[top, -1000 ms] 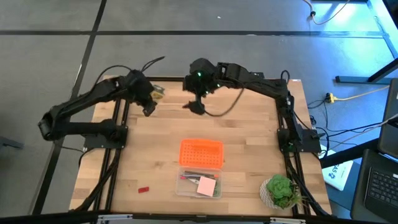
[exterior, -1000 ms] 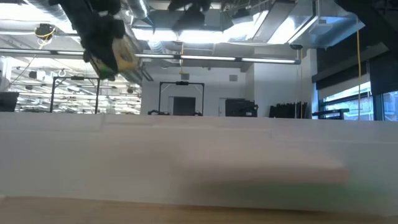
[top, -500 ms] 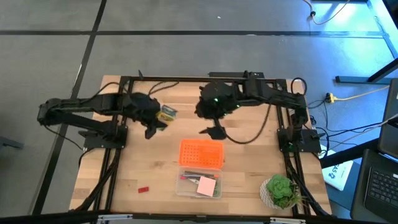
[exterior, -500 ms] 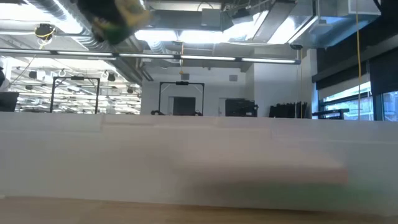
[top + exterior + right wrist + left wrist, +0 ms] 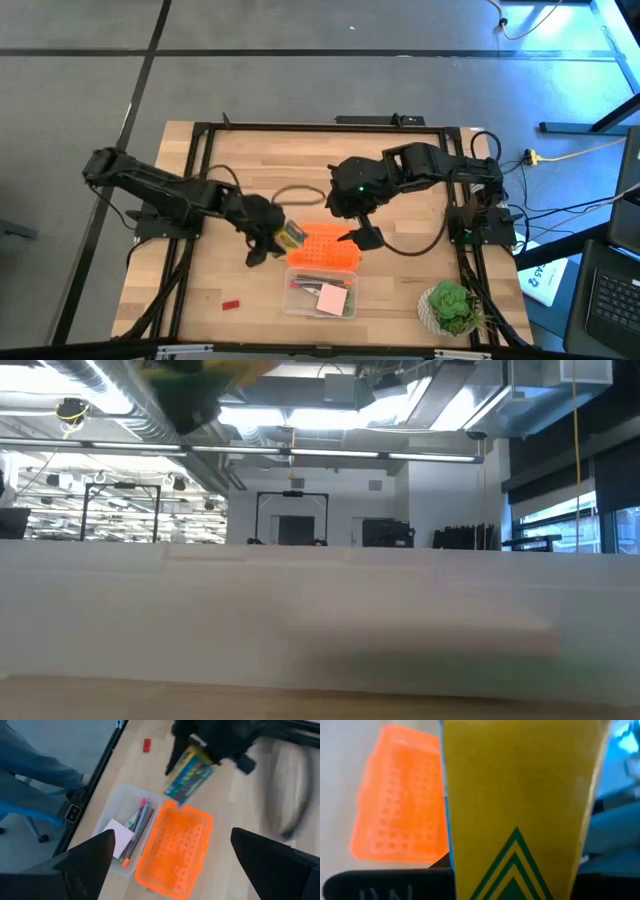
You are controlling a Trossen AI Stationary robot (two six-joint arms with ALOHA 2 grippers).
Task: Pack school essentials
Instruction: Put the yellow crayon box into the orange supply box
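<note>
My left gripper [image 5: 270, 240] is shut on the yellow-green crayon box [image 5: 291, 235] and is moving just left of the orange perforated lid [image 5: 323, 247]. The right wrist view shows the crayon box [image 5: 192, 770] above the lid's edge [image 5: 175, 852]. My right gripper [image 5: 360, 237] hangs open over the lid's right far corner. The clear box [image 5: 320, 295] lies near the lid and holds the pink pad [image 5: 332, 297] and thin pens [image 5: 140, 822]. The tiny red block [image 5: 232, 303] lies flat on the table. I cannot make out the scissors. My left gripper pinches one end of the crayon box [image 5: 197, 755] between its two fingers. The box's long body sticks out past the fingers [image 5: 520, 820], slanting down toward the orange lid. It is lifted clear of the table.
A leafy potted plant [image 5: 450, 308] stands at the table's near right corner. A loose black cable [image 5: 290, 192] loops over the table behind the lid. A person's blue-clad limb [image 5: 30, 770] shows beyond the table's edge. Bare wood lies left of the red block.
My left gripper carried the crayon box from the table's far left part toward the near edge and centre, still moving as it came beside the orange lid. My right gripper came from the far edge toward the near edge, down to the lid's right far corner. The lid and the clear box stayed put.
</note>
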